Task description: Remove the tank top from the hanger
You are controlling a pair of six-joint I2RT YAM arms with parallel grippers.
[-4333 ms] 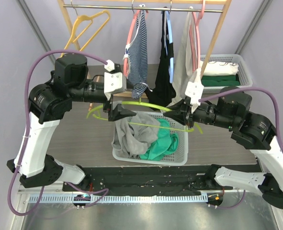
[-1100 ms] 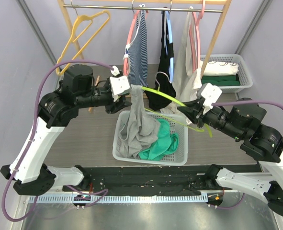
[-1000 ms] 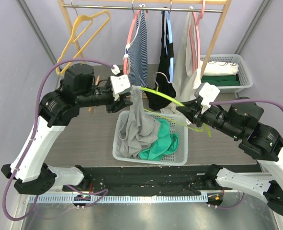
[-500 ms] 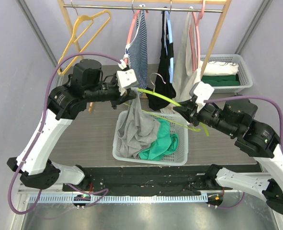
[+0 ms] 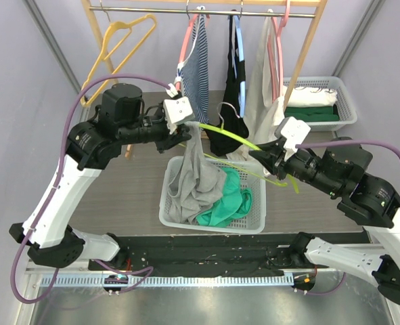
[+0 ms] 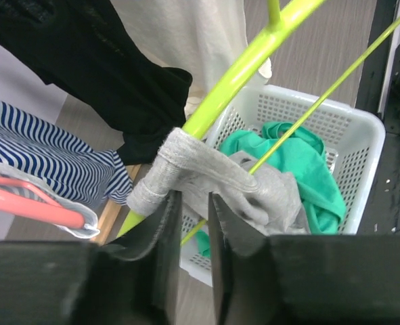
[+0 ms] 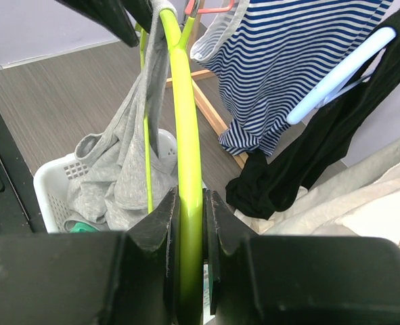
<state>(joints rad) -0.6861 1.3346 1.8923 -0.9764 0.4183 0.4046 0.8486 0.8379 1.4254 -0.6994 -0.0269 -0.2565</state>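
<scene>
Your grey tank top (image 5: 189,172) now hangs as a long drape from the left end of the yellow-green hanger (image 5: 227,135), its lower part resting in the white basket (image 5: 164,218) beside a green garment (image 5: 230,196). A few seconds ago it lay bunched low over that basket. One strap is looped round the hanger arm just short of the tip. Your left end effector (image 6: 189,217) is slightly open beside that strap, and your right end effector (image 7: 186,203) is clamped on the hanger. You likely need only draw the strap past the tip.

hanger (image 6: 254,54) top cut off; tank top (image 6: 203,169) partly behind fingers (image 6: 158,271)
</scene>
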